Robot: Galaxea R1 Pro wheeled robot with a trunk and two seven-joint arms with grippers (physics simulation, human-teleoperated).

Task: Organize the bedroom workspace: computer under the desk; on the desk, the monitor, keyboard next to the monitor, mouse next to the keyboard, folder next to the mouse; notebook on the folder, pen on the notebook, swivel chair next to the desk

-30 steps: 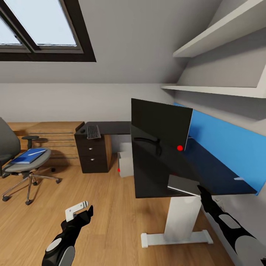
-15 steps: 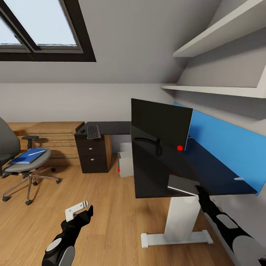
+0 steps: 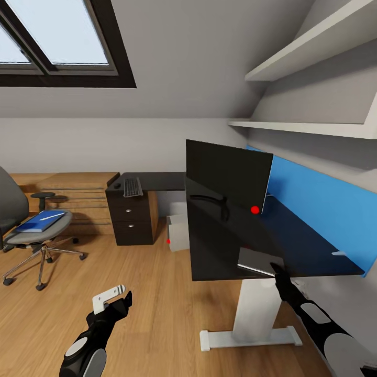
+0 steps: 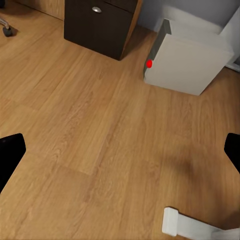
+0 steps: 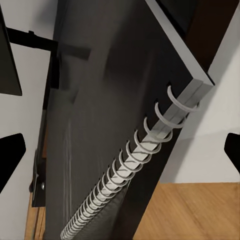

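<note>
Up close, spiral-bound notebook [image 5: 135,160] on glossy desk [image 5: 95,100].

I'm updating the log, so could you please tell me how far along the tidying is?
Early. Done: monitor and keyboard on the desk, computer beneath. In hand: right gripper reaching at the spiral notebook on the desk's edge. Left: folder and pen are on the chair.

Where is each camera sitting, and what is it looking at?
Head view: up high, looking over the black-topped desk, wide black monitor and both arms.
Left wrist view: by the left claw, looking down at the wooden floor and small grey computer tower.
Right wrist view: by the right claw, facing a grey spiral-bound notebook on the desk edge.
Shared: head and left wrist views both show the computer.
</note>
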